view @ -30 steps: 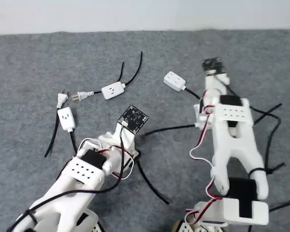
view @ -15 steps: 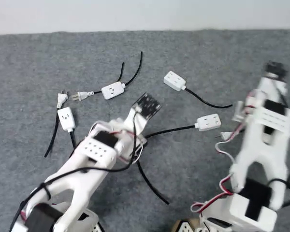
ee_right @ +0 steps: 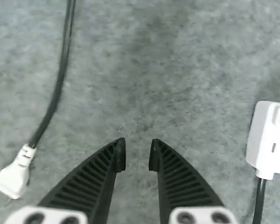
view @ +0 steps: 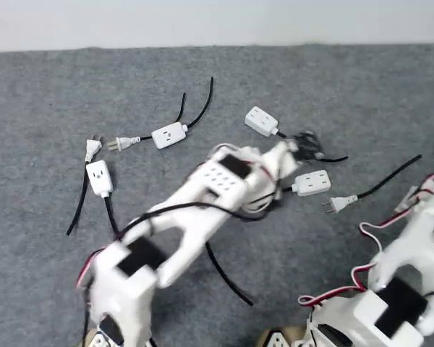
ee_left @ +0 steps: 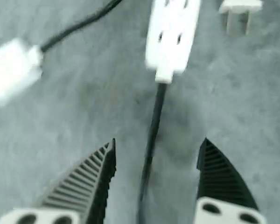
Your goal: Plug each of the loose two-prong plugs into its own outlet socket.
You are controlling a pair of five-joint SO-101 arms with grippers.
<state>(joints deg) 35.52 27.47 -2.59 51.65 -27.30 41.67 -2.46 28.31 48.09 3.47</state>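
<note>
My left gripper (ee_left: 155,158) is open low over the carpet, its fingers (ee_left: 99,173) on either side of a black cord. That cord runs to a white outlet socket (ee_left: 172,32) (view: 312,182) just ahead. Past it lies a loose two-prong plug (ee_left: 240,8) (view: 339,204). A second socket (view: 261,121) (ee_left: 11,74) lies to one side. My right gripper (ee_right: 136,156) is shut but for a thin slit, empty, above bare carpet between that plug (ee_right: 13,178) and a socket (ee_right: 271,140). Far left lie two more sockets (view: 168,135) (view: 99,177), each with a plug (view: 116,144) (view: 92,150) close by.
Black cords trail across the grey carpet (view: 50,87), one curving near the front (view: 228,278). The left arm (view: 202,195) stretches diagonally over the middle. The right arm (view: 419,246) stands at the right edge. A pale wall runs along the back.
The left arm swung from the front left across to the middle-right socket. The right arm drew back to the right edge, uncovering that socket and the loose plug.
</note>
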